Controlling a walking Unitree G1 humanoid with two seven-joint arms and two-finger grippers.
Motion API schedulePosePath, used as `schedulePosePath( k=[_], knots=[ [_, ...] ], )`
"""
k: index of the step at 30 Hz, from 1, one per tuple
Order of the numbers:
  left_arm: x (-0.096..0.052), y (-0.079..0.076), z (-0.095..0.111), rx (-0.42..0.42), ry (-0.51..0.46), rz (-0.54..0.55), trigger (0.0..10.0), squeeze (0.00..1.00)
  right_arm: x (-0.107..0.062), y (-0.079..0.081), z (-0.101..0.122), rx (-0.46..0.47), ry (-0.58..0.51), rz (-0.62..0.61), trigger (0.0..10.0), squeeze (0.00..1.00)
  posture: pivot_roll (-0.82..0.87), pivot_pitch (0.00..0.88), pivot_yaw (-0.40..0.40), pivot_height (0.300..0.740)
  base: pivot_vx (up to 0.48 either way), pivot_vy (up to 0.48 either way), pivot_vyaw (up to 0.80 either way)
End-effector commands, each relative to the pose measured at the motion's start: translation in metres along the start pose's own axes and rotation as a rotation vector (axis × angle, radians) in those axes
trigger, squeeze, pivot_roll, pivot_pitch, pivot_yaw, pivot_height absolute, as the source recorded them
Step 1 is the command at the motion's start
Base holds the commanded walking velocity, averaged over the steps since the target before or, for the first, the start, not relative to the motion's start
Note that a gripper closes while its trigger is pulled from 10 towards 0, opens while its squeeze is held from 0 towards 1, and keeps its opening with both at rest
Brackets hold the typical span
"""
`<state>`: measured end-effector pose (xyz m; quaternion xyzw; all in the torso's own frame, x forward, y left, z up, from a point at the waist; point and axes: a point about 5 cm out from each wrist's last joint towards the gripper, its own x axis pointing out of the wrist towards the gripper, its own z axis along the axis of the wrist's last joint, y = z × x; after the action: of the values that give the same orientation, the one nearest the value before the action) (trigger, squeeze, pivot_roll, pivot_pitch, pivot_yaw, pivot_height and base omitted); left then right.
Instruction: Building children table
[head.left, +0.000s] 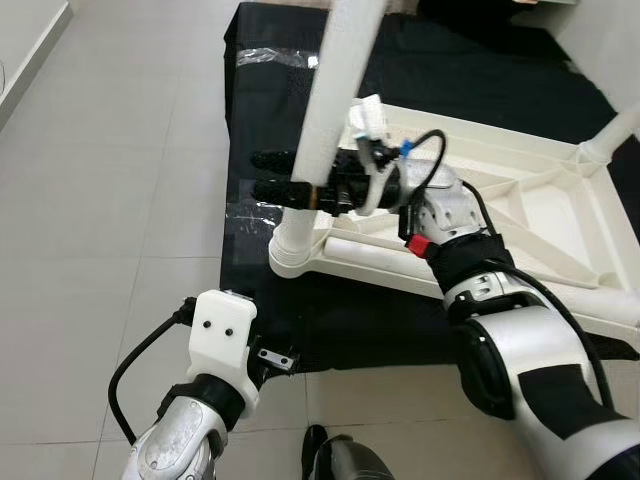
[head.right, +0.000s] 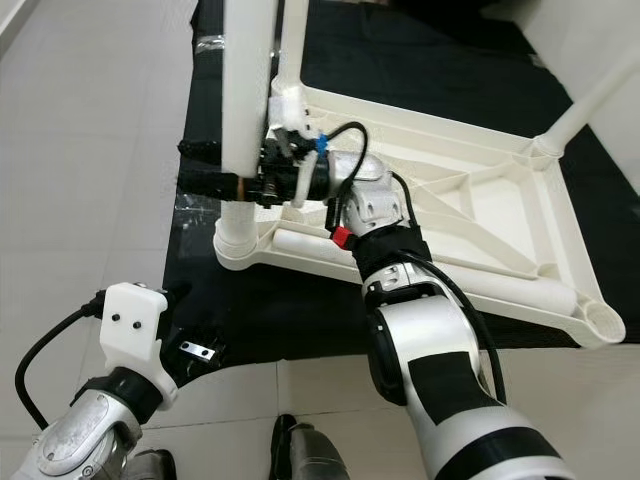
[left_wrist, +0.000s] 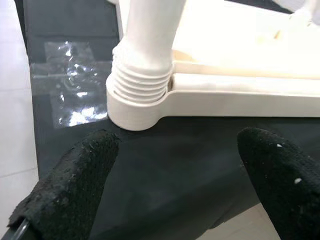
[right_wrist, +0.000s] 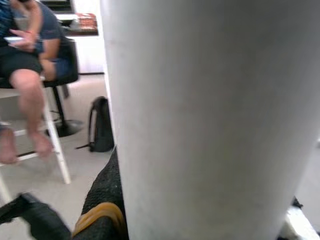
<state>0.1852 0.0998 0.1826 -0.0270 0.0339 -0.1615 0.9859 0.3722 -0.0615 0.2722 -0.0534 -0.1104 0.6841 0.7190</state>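
Left eye view: an upturned cream plastic children's tabletop (head.left: 520, 200) lies on a black cloth mat (head.left: 270, 90) spread over a raised work surface on the pale tiled floor (head.left: 110, 150). A white cylindrical plastic table leg (head.left: 335, 95) stands in the threaded corner socket (head.left: 292, 245) nearest the robot. The right hand (head.left: 285, 178) reaches across the frame, its long black fingers closed around this leg just above the socket. The left hand (head.left: 275, 357) hangs low, near the mat's front edge, apart from the table.

Right eye view: the same scene; a second white leg (head.right: 590, 95) rises from the far corner of the tabletop.

Left wrist view: the two black fingers (left_wrist: 70, 190) of the left hand stand spread apart, holding nothing, with the leg's ribbed threaded base (left_wrist: 142, 80) seated in the socket ahead of them.

Right wrist view: the leg fills the foreground, pressed against a black finger. Behind it, a seated person (right_wrist: 30, 55) and a dark backpack (right_wrist: 100, 125) on the floor.
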Motion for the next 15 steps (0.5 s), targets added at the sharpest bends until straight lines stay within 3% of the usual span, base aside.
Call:
schedulePosePath(
  k=[1, 5, 13, 15],
  knots=[
    [-0.001, 0.000, -0.004, -0.001, 0.023, 0.007, 10.0, 0.00, -0.005, 0.013, -0.057, 0.203, 0.198, -0.059, 10.0, 0.00, 0.13, 0.293, -0.170, 0.740, 0.000, 0.000, 0.00],
    [0.001, 0.006, -0.001, 0.016, 0.012, 0.018, 10.0, 0.00, -0.005, 0.013, -0.062, 0.178, 0.198, -0.155, 10.0, 0.00, 0.13, 0.288, -0.172, 0.740, 0.000, 0.000, 0.00],
    [0.002, 0.012, 0.000, 0.030, 0.005, 0.032, 10.0, 0.00, -0.004, 0.016, -0.069, 0.201, 0.210, -0.185, 10.0, 0.00, 0.12, 0.282, -0.170, 0.740, 0.000, 0.000, 0.00],
    [0.003, 0.013, 0.000, 0.037, 0.003, 0.034, 10.0, 0.00, -0.003, 0.005, -0.071, 0.215, 0.237, -0.386, 10.0, 0.00, 0.12, 0.280, -0.170, 0.740, 0.000, 0.000, 0.00]
  ],
)
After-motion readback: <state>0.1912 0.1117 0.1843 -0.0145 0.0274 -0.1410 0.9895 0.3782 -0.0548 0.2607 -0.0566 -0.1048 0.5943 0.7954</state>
